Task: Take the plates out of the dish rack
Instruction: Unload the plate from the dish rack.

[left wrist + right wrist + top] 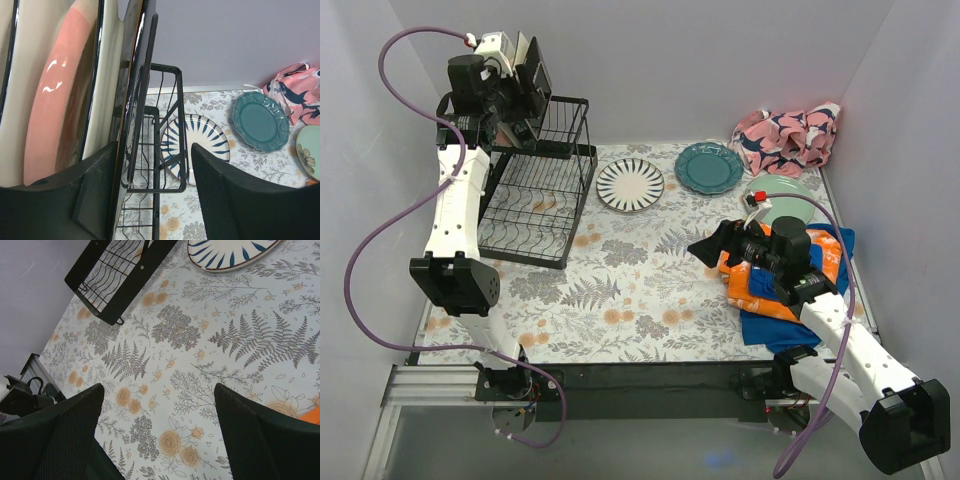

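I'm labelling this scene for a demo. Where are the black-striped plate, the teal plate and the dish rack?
black-striped plate (630,185): top view, its centre.
teal plate (708,167): top view, its centre.
dish rack (533,212): top view, bare wires of its lower tier.

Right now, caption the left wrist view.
Left jaws flank a racked plate; striped plate and teal plate lie beyond.

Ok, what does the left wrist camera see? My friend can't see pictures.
The open left tool straddles a dark-rimmed plate standing upright in the black wire dish rack, beside a pink-and-cream plate. Beyond, a striped plate and a teal plate lie flat on the flowery table, near a pink cloth.
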Tool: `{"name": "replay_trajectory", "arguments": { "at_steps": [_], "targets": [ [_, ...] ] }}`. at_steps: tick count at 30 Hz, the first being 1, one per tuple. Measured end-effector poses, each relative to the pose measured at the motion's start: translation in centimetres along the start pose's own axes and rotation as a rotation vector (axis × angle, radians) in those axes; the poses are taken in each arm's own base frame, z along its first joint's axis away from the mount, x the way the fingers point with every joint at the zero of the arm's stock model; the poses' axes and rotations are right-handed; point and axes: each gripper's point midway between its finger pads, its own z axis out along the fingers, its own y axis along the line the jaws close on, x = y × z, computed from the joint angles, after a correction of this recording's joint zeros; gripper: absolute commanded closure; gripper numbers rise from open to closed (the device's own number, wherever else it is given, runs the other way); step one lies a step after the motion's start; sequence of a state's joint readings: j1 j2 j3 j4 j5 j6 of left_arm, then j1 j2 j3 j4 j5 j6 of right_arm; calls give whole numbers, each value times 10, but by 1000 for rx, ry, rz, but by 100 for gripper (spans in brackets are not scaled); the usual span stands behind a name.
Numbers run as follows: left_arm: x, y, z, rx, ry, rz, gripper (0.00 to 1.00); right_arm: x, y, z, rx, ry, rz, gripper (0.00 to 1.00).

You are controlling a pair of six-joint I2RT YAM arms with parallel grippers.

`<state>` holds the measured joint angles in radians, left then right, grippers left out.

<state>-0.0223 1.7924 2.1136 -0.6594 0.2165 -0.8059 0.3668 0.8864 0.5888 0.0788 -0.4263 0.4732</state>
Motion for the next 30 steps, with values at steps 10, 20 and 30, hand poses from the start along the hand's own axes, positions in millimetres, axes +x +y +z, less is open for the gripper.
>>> {"name": "replay_trajectory", "arguments": {
  "at_steps": [10, 20, 30],
  "targets": [
    [2, 6, 6, 1, 0, 41, 64, -1, -1, 0, 8, -4, -1, 6],
    [1, 12, 14, -5, -11, 78, 100, -2, -4, 0, 21, -11, -2, 6],
    [0, 9, 16, 26, -55, 127, 100, -1, -6, 1, 30, -9, 1, 7]
  ]
}}
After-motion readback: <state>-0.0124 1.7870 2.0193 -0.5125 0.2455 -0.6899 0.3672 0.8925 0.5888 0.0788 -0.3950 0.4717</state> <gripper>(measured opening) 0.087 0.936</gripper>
